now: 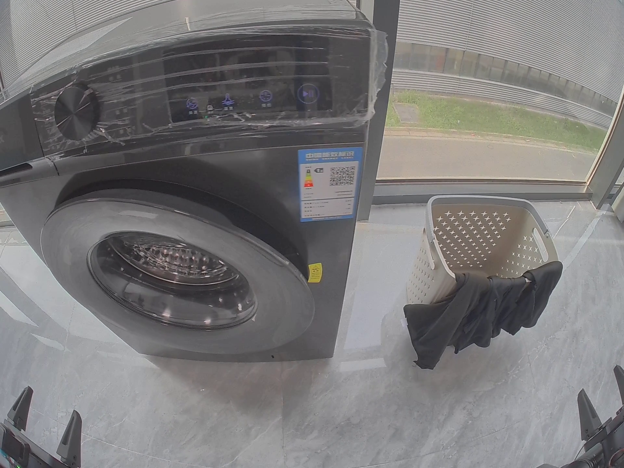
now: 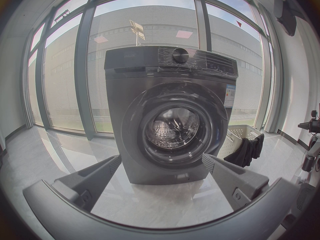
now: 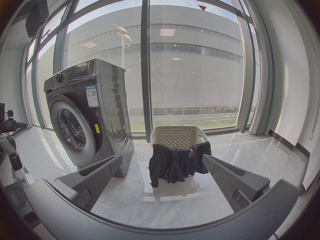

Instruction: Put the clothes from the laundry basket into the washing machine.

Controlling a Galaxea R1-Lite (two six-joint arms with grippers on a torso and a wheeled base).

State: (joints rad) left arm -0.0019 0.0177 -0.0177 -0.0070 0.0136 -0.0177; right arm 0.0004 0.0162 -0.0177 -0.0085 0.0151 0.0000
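A dark grey washing machine (image 1: 195, 164) stands on the left with its round door (image 1: 175, 277) closed. To its right, a white perforated laundry basket (image 1: 484, 235) sits on the floor by the window. Black clothes (image 1: 481, 313) hang over the basket's front rim and stop short of the floor. My left gripper (image 1: 45, 420) is low at the near left, open and empty, facing the machine's door (image 2: 175, 130). Low at the near right, my right gripper (image 1: 601, 401) is open and empty, facing the basket (image 3: 178, 137) and the black clothes (image 3: 176, 164).
Glossy grey marble floor (image 1: 364, 411) spreads between me and both objects. Floor-to-ceiling windows (image 1: 494, 79) with a dark pillar (image 1: 383, 66) run behind the machine and basket. Clear plastic film wraps the machine's control panel (image 1: 214, 86).
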